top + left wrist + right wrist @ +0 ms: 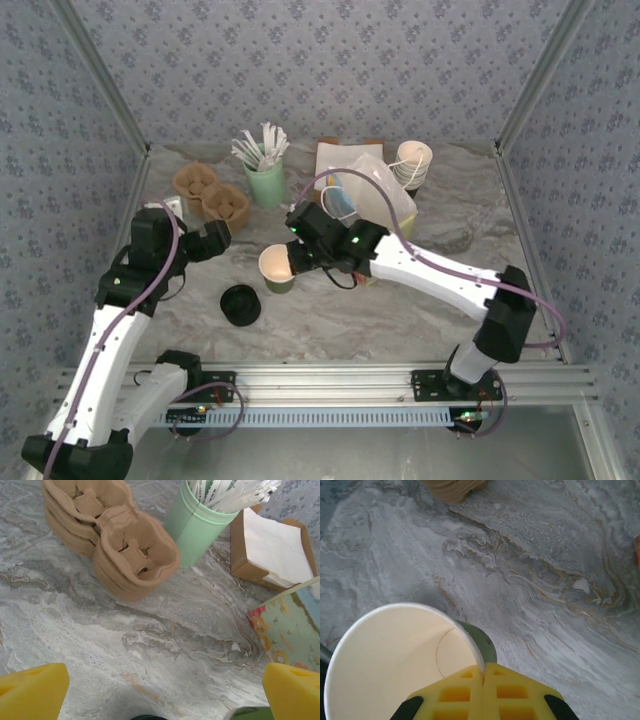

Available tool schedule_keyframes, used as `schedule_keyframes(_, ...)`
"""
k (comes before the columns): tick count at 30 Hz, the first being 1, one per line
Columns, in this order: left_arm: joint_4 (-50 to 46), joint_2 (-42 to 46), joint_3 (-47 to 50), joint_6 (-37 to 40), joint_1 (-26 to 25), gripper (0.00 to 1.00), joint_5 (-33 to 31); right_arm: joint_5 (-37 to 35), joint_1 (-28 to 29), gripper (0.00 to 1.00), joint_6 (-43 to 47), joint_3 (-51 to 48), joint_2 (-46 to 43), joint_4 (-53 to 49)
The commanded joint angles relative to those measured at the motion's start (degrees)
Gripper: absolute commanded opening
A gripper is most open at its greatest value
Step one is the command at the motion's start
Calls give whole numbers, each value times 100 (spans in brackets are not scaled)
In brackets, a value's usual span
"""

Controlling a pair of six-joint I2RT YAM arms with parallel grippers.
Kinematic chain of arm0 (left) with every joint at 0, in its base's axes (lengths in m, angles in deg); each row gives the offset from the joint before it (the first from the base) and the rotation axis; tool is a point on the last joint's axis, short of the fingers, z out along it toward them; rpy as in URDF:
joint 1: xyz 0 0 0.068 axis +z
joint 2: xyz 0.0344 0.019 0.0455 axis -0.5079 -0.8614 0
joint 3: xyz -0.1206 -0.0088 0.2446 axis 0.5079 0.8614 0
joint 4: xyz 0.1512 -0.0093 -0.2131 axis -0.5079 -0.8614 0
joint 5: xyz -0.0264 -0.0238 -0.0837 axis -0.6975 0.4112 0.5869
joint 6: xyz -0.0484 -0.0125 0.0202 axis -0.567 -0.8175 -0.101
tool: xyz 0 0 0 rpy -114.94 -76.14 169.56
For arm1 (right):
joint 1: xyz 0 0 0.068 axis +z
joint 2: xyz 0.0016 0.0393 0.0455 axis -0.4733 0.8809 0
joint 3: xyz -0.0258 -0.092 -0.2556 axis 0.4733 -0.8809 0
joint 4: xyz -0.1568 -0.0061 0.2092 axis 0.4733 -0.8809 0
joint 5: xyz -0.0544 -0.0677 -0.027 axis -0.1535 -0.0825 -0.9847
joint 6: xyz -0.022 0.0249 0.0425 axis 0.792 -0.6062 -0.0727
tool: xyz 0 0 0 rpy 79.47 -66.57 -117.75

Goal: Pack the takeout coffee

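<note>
The small green paper cup (277,270) hangs lidless above mid-table, perhaps slightly tilted. The right wrist view shows the right gripper (484,675) pinching its rim. Its black round lid (240,305) lies apart beside it. The left gripper (162,695) gapes wide before brown pulp carriers (115,550) and a mint cup of white sticks (200,525).

White arms (440,272) with black joints (500,325), purple cables (176,240), small green lights (358,240); tool pads (510,680) yellow, apparently foam.
</note>
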Motion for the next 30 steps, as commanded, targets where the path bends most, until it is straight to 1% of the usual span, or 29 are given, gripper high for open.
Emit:
schedule_keyframes(1, 75, 77, 92, -64, -4, 99, 30, -23, -132, 0, -159, 19, 391, 461)
schedule_keyframes(7, 131, 34, 258, -91, -7, 99, 88, -151, -319, 0, -149, 53, 907, 671)
schedule_keyframes(10, 256, -11, 274, -84, -6, 99, 91, -286, -387, 0, -141, 72, 1033, 686)
schedule_keyframes(17, 351, -66, 282, -56, -8, 99, 102, -321, -671, 2, -167, 11, 1169, 669)
schedule_keyframes(24, 398, -132, 332, -106, -6, 99, 167, -187, -822, 3, -166, 18, 1342, 683)
schedule_keyframes(30, 364, -109, 370, -135, -3, 99, 176, -42, -813, 6, -166, 95, 1505, 757)
